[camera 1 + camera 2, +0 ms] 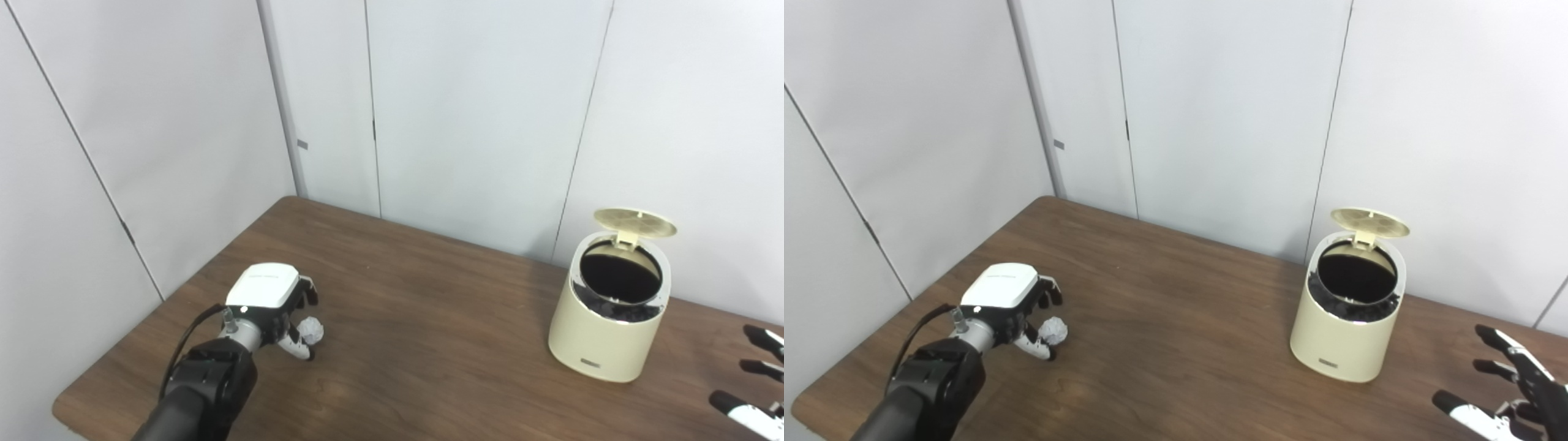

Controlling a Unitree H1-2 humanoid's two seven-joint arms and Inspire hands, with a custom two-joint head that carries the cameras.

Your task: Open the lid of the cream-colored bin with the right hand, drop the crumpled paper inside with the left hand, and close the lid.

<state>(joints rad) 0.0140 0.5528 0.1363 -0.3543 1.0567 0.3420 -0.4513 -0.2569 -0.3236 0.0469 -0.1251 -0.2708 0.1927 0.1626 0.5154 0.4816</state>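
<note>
The cream-colored bin stands on the right of the brown table. Its round lid is raised at the back and the dark inside shows. The white crumpled paper lies on the table at the left. My left hand is right beside it, with the fingers curled above and the thumb below, not closed on the paper. My right hand is open with its fingers spread, low at the right edge, to the right of the bin and apart from it.
White wall panels stand close behind the table and the bin. The table's left edge lies just beside my left forearm.
</note>
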